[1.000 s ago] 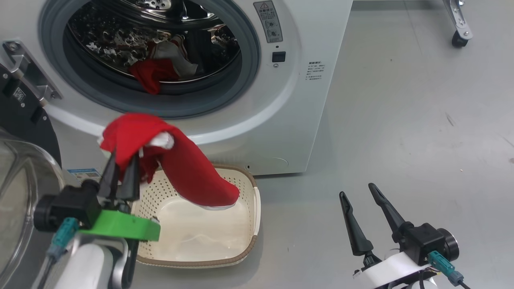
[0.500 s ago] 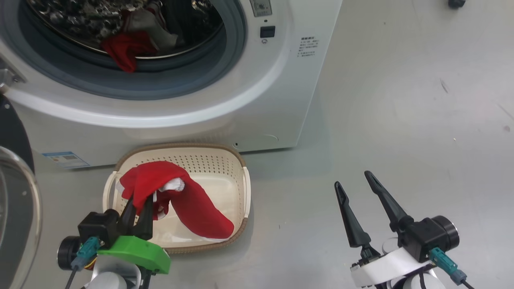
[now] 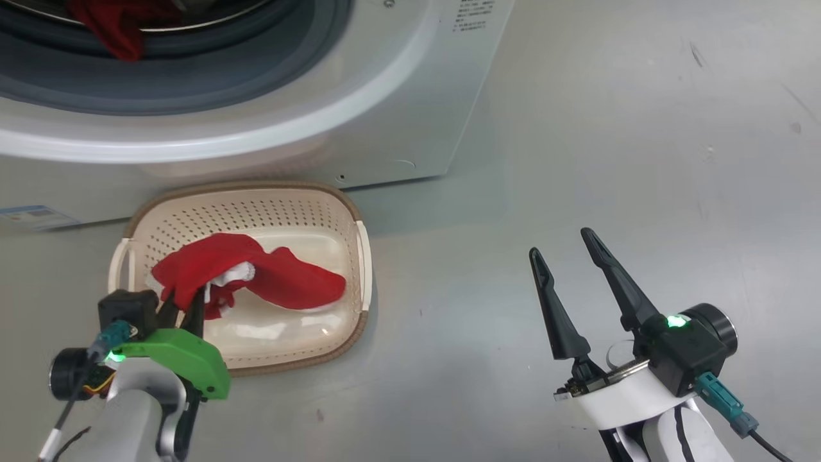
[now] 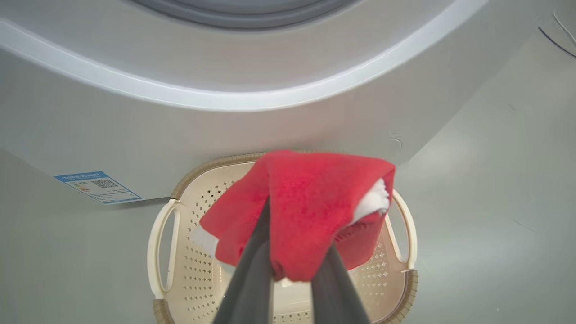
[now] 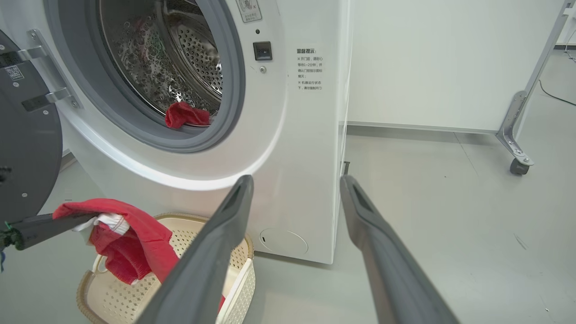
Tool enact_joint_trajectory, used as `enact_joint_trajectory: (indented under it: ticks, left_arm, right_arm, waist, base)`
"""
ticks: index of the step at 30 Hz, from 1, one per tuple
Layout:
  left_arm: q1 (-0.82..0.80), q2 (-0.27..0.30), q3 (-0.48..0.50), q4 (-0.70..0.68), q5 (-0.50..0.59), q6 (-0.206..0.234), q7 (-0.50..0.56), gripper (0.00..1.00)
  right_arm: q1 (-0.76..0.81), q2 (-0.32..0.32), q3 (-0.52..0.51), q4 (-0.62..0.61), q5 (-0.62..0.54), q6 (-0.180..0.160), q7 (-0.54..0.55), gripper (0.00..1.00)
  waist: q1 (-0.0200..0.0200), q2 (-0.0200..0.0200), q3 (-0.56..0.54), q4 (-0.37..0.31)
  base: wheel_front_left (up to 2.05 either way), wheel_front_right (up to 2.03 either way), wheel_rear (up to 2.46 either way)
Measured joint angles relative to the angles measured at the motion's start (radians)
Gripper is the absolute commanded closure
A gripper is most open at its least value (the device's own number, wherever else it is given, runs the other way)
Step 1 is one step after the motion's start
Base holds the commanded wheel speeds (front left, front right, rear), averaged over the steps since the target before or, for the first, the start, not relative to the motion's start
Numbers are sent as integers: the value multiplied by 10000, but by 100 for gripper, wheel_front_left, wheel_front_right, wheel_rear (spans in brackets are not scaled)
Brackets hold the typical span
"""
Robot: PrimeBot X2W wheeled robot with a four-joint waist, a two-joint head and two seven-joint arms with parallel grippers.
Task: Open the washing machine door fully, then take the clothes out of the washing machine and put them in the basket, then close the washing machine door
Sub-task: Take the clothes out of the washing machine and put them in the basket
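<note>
My left gripper (image 3: 183,307) is shut on a red garment (image 3: 269,276) with a white patch, low over the cream basket (image 3: 244,187). The garment's free end lies inside the basket. In the left wrist view the cloth (image 4: 310,202) drapes over my dark fingers (image 4: 252,279) above the basket (image 4: 159,243). The washing machine (image 3: 385,96) stands just behind, with more red clothes (image 5: 186,114) lying at the drum's lip. Its door (image 5: 22,148) is swung open at the left. My right gripper (image 3: 561,244) hangs open above the bare floor, to the right of the basket.
The grey floor (image 3: 641,128) stretches to the right of the machine. A metal frame leg on a caster (image 5: 517,162) stands far right by a white wall. A blue sticker (image 4: 96,186) marks the machine's lower front.
The head camera has tilted down. My left gripper has lowered the red garment from in front of the drum opening down into the basket. The right gripper has stayed open and still.
</note>
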Motion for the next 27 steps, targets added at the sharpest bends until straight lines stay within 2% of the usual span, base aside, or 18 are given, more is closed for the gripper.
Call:
enact_joint_trajectory:
  ticks: [14,22,23,24,25,26,27]
  left_arm:
    - [-1583,577,644,1463,-529,-138,859,100]
    - [-2076,600,652,2366,-706,-345,1147,100]
    - [-2182,583,656,2548,-777,-414,1162,94]
    - [-2246,579,656,2644,-792,-451,1227,81]
    - [-2299,579,660,2715,-792,-462,1229,81]
    - [-2347,573,673,2780,-796,-485,1229,60]
    - [-2406,568,690,2869,-807,-489,1227,7]
  right_arm:
    - [-830,10,479,-725,589,-403,-2,0]
    - [-1309,12,560,-784,746,-616,-2,0]
    - [-1327,12,596,-777,746,-686,-2,0]
    - [-1348,13,614,-775,746,-696,-2,0]
    - [-1375,13,625,-769,746,-698,-2,0]
    - [-1422,13,633,-759,746,-704,-2,0]
    - [-1473,13,639,-759,746,-706,-2,0]
  waist:
    - [0,0,1651,-875]
    - [1,0,2338,-1267]
    - [0,0,2461,-1347]
    - [1,0,2512,-1379]
    - [1,0,2554,-1404]
    - [1,0,2589,-1423]
    - [1,0,2617,-1437]
  base:
    - [0,0,0]
    - [0,0,0]
    - [0,0,0]
    - [0,0,0]
    - [0,0,0]
    - [0,0,0]
    - [0,0,0]
